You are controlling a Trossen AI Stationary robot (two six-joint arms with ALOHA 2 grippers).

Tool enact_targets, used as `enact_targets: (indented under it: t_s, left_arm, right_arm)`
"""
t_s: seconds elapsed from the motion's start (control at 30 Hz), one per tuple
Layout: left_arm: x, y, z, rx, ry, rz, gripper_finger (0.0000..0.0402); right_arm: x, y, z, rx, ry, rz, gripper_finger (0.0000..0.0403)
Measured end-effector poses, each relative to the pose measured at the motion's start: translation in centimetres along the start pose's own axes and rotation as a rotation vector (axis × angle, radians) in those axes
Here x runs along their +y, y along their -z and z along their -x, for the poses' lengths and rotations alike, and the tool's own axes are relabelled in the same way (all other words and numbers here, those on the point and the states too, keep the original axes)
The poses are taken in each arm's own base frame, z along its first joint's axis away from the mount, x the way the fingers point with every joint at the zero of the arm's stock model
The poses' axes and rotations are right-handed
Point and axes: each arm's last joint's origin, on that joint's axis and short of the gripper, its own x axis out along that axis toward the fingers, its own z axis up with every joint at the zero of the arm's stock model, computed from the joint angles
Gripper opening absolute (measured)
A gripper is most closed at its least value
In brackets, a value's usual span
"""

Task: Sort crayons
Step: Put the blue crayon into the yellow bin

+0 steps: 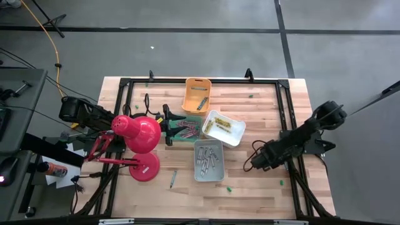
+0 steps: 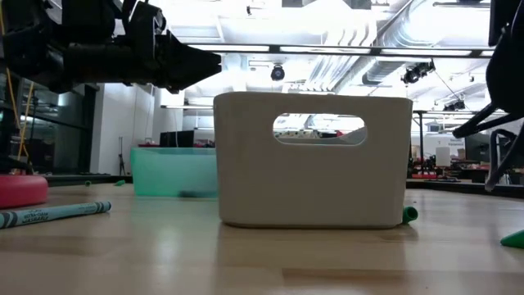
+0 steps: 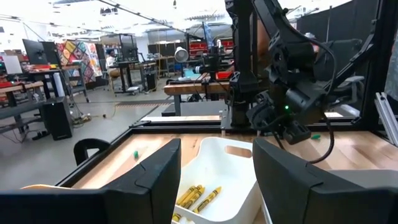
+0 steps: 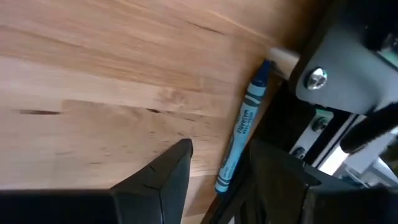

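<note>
My left gripper [image 1: 177, 125] is open and empty, above the green bin [image 1: 187, 131] of red crayons. Past its fingers, the left wrist view [image 3: 216, 180] shows the white bin [image 3: 217, 168] with yellow crayons [image 3: 199, 198]. My right gripper [image 1: 253, 164] is open and low over the table, right of the grey bin. In its wrist view [image 4: 221, 177], a blue crayon [image 4: 245, 127] lies flat on the wood beside the black frame. The crayon's near end lies between the two fingers. A teal crayon [image 1: 173, 179] lies loose near the front edge and also shows in the low view [image 2: 53, 215].
An orange bin [image 1: 197, 94] holds two crayons. The white bin [image 1: 223, 128] and the grey bin [image 1: 208, 159] of grey crayons stand mid-table. A red lamp [image 1: 140, 140] stands at the left. A black frame [image 1: 284, 112] edges the table. Green specks [image 2: 409, 215] lie about.
</note>
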Motion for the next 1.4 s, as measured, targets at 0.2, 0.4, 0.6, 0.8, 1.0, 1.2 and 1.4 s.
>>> enact_targets:
  t_s: [0.2, 0.4, 0.6, 0.8, 1.0, 1.2, 1.4]
  left_arm:
    - [0.0, 0.0, 0.0, 0.005, 0.000, 0.011, 0.0186]
    - [0.0, 0.1, 0.0, 0.005, 0.000, 0.023, 0.0186]
    - [0.0, 0.1, 0.0, 0.007, 0.000, 0.023, 0.0186]
    - [0.0, 0.1, 0.0, 0.007, 0.000, 0.023, 0.0186]
    - [0.0, 0.1, 0.0, 0.007, 0.000, 0.023, 0.0186]
    - [0.0, 0.1, 0.0, 0.006, 0.001, 0.023, 0.0186]
    - [0.0, 0.1, 0.0, 0.006, 0.000, 0.023, 0.0186]
  right_arm:
    - [0.1, 0.0, -0.1, 0.006, -0.015, 0.076, 0.0171]
    - [-0.1, 0.3, 0.6, 0.006, -0.064, 0.207, 0.0171]
    - [0.1, 0.6, 1.2, 0.034, -0.171, 0.317, 0.0172]
    - [0.3, 0.9, 1.9, 0.056, -0.260, 0.414, 0.0172]
    - [-1.0, 0.8, 1.9, 0.069, -0.154, 0.189, 0.0172]
    - [-1.3, 0.7, 1.6, -0.008, -0.106, 0.087, 0.0172]
    - [-1.0, 0.9, 1.0, -0.036, -0.060, 0.063, 0.0129]
